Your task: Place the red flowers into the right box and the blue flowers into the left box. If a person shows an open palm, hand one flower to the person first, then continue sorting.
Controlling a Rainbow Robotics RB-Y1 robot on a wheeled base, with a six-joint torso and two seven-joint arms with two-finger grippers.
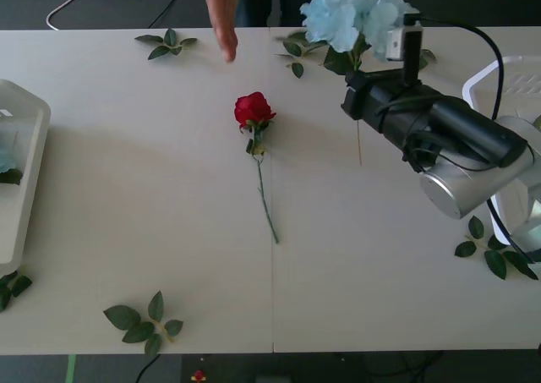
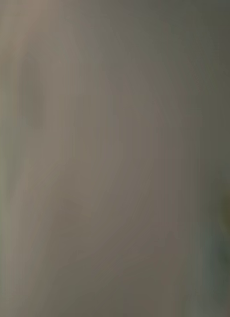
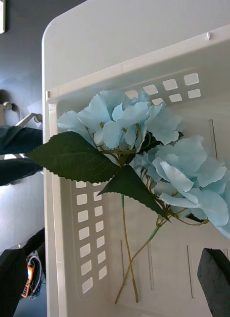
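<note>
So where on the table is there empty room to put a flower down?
Bare table lies between the left box and the red rose, and again between the rose's stem and the right arm. The far edge is crowded: the person's hand, leaf sprigs and the held blue flower.

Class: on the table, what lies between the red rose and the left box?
Nothing: in the front view the tabletop between the red rose and the left box is bare.
</note>
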